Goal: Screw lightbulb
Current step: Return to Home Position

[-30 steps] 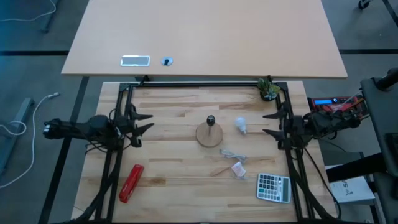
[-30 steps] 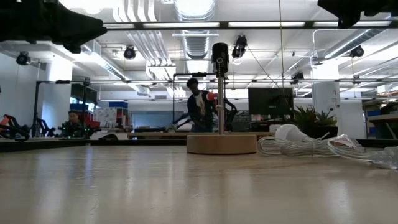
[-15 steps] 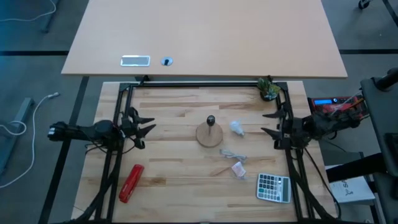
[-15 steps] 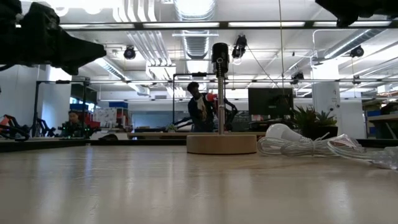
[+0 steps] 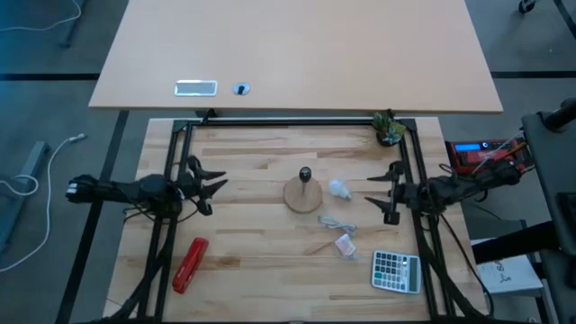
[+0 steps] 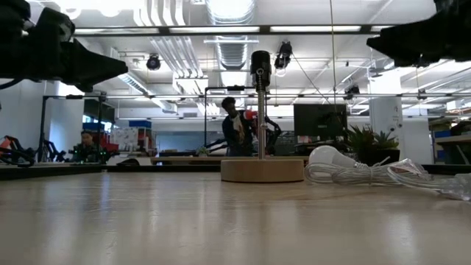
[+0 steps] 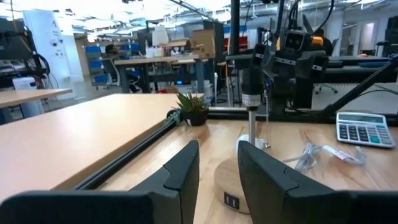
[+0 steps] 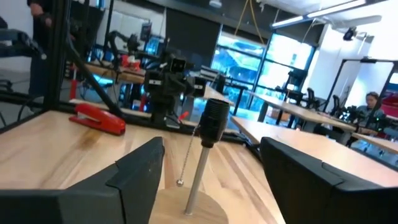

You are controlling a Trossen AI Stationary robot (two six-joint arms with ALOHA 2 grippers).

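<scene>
The lightbulb (image 5: 338,188), small, white and round, lies on its side on the wooden table just right of the lamp's round wooden base (image 5: 303,195). It also shows in the low view (image 6: 324,156). A thin post rises from the base to an empty black socket (image 6: 260,62). My left gripper (image 5: 216,184) is open in the air, left of the base. My right gripper (image 5: 385,193) is open wide in the air, right of the bulb. Neither touches anything. The right wrist view shows the socket (image 8: 215,121) between my fingers, farther off.
A clear cord bundle (image 5: 335,222) and a small pinkish packet (image 5: 346,244) lie near the base's front right. A calculator (image 5: 396,270) sits at the front right, a red stapler (image 5: 189,264) at the front left, a small plant (image 5: 388,129) at the far right corner.
My right gripper has come down and gone toward the table's left, closer to the bulb. My left gripper has come down a little and edged toward the base. The bulb has rolled a short way along the table toward the wooden base.
</scene>
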